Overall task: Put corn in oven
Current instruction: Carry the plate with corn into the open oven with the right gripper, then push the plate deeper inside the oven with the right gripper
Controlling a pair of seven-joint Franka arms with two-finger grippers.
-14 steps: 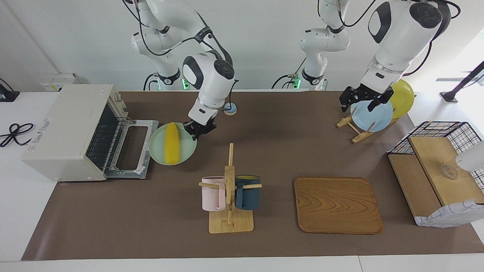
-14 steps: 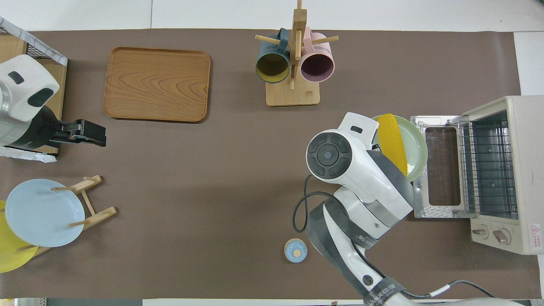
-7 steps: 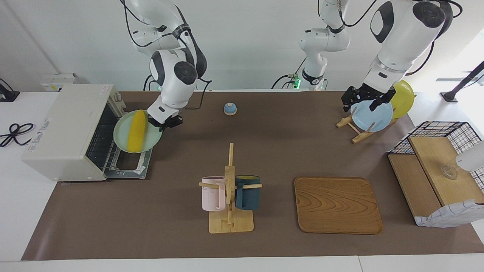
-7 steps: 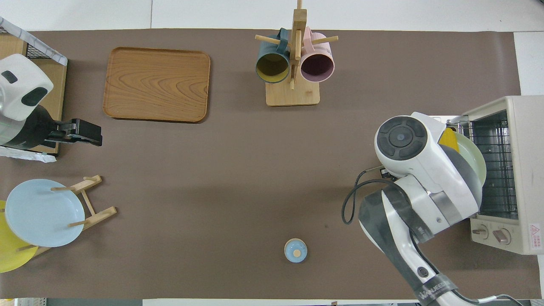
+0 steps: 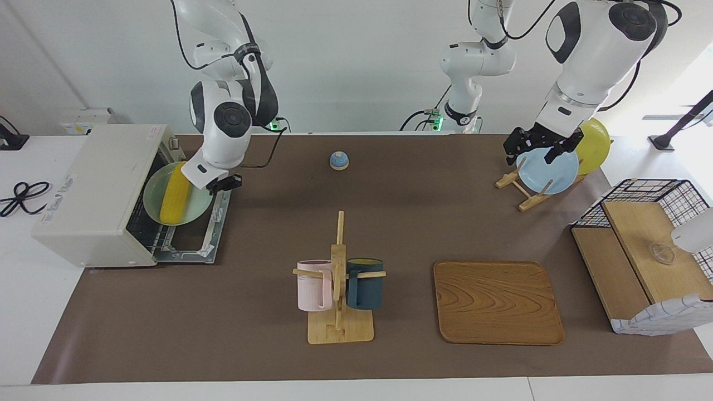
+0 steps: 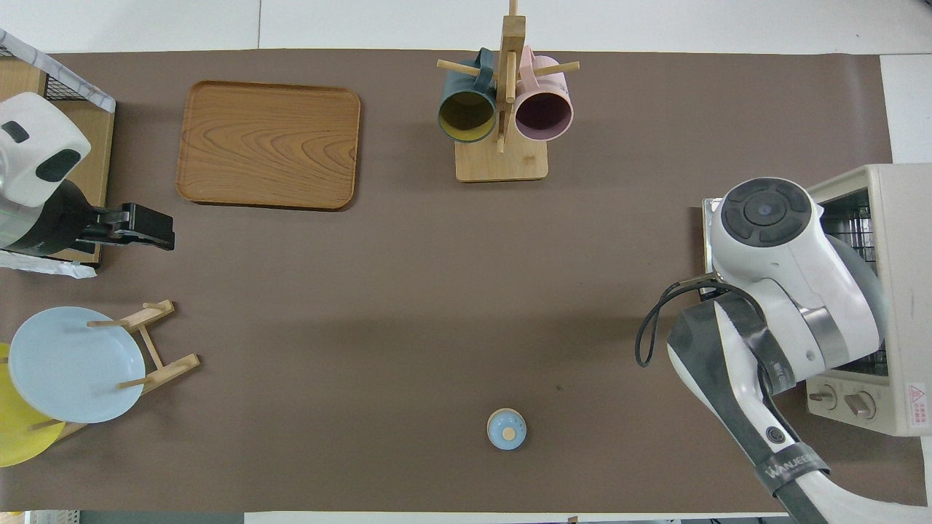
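Note:
The yellow corn (image 5: pixel 174 192) lies on a pale green plate (image 5: pixel 196 210). My right gripper (image 5: pixel 218 185) is shut on the plate's rim and holds the plate tilted in the air. The plate is at the mouth of the off-white oven (image 5: pixel 94 189), over its open door (image 5: pixel 195 248). Part of the plate is inside the opening. In the overhead view my right arm hides the corn, the plate and the gripper; the oven (image 6: pixel 903 291) shows beside it. My left gripper (image 5: pixel 533 149) is open and empty high above the table between the blue plate (image 5: pixel 548 170) and the wooden tray and waits; it also shows in the overhead view (image 6: pixel 149 225).
A mug rack (image 5: pixel 338 278) with two mugs stands mid-table and a wooden tray (image 5: pixel 497 301) lies beside it. A plate rack holds the blue plate and a yellow plate (image 5: pixel 593 145). A wire-and-wood basket box (image 5: pixel 646 256) is at the left arm's end. A small blue knob (image 5: pixel 338 160) sits near the robots.
My right arm has carried the plate with the corn to the oven's mouth. The left arm has barely moved.

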